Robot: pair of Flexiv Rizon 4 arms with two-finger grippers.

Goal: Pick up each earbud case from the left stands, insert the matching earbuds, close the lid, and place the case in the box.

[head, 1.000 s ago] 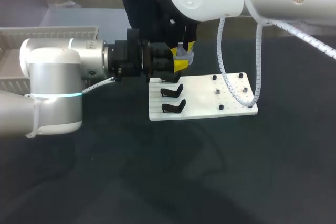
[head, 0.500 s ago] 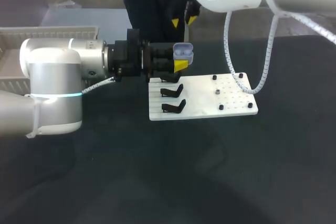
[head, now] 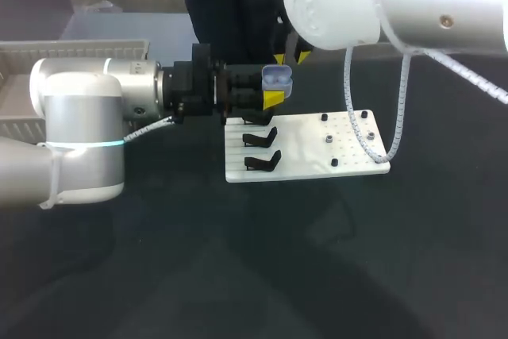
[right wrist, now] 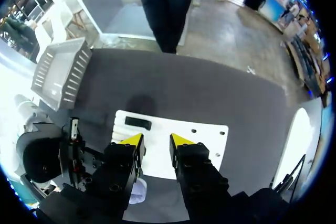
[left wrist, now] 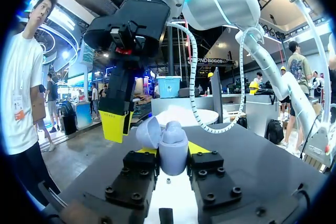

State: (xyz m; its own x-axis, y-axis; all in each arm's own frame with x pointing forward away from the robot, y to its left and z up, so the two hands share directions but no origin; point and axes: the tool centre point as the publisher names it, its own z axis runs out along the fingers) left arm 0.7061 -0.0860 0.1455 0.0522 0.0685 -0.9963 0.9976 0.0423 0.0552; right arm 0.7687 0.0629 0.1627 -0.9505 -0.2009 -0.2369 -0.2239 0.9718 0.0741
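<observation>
My left gripper (head: pixel 271 93) is shut on a pale blue earbud case (head: pixel 277 78) and holds it above the far left corner of the white board (head: pixel 305 166). The case's lid stands open (left wrist: pixel 169 139), with the yellow fingertips (left wrist: pixel 198 147) pressing on both sides. My right gripper (head: pixel 290 55) hangs just behind and above the case, open, with nothing between its fingers (right wrist: pixel 156 140). In the left wrist view it hangs next to the case, yellow tips (left wrist: pixel 115 125) pointing down. Below the right gripper, a bit of the case (right wrist: pixel 139 191) shows.
Three empty black stands (head: pixel 262 136) (head: pixel 264 161) sit on the left part of the board. Several small dark pegs (head: pixel 328 140) dot its right part. A grey slatted box (head: pixel 79 53) (right wrist: pixel 60 72) stands at the table's far left.
My right gripper was down at the case a second ago, then moved back off it and ended slightly lower. The left gripper and the case have kept still.
</observation>
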